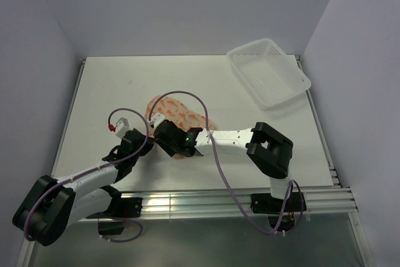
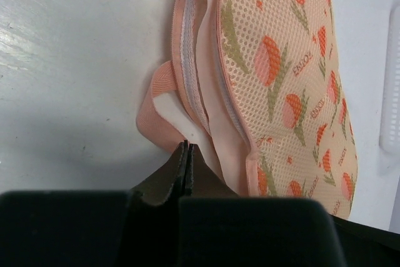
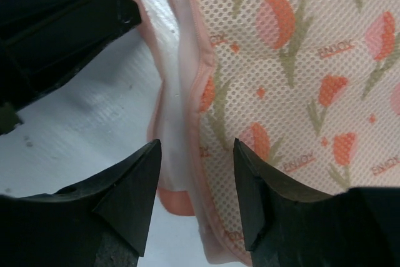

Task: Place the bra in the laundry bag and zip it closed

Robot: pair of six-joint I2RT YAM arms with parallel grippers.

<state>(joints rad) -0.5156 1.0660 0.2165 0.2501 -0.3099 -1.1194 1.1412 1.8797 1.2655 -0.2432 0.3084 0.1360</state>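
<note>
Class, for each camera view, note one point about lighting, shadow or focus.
Top view: soft, even light, hardly any shadow; the white basket has low contrast against the table. Left wrist view: the bag mesh is sharp, the left hand a featureless black. Right wrist view: print crisp, the right hand dark, little detail.

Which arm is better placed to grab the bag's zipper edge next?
Right. The right gripper is open, its fingers straddling the pink zipper edge of the laundry bag; the left gripper is pinched shut on the bag's rim.
</note>
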